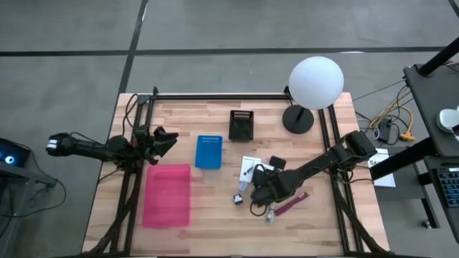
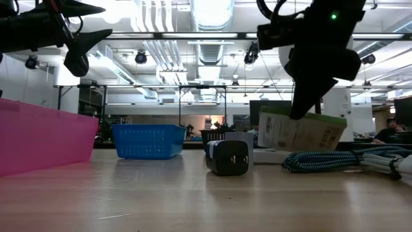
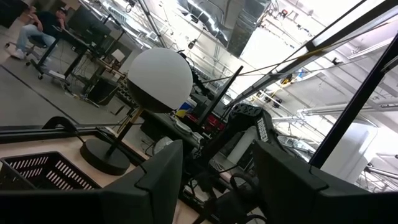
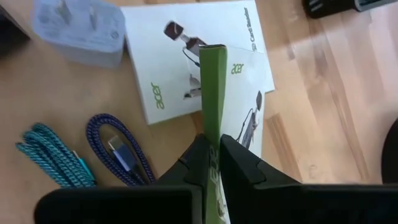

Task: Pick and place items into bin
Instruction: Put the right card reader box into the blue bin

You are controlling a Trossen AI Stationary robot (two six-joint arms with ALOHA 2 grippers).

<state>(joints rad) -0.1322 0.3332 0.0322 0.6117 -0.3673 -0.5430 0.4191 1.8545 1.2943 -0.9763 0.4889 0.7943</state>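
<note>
Right claw (image 4: 211, 155), nearest the lens in the right wrist view, is clamped on the edge of a green-and-white packet (image 4: 214, 93), one of the items, lifted edge-up off a second white packet (image 4: 180, 56) lying flat on the table (image 1: 215, 208). Step in hand, by judgement: the pick is made and the carry to a bin is due.

Largest to smallest: the table; the pink bin (image 1: 167, 195) near its left front corner; the white ball lamp (image 1: 315, 82) at the right rear; the blue basket (image 1: 209, 152) and black basket (image 1: 242, 125) mid-table; the remaining items (image 1: 276, 204), cables and a plug, right of centre.

Left claw (image 1: 161, 140) waits with fingers wide, holding nothing, above the left edge.

Next move calls for a clean lift, then travel leftward to a bin.
</note>
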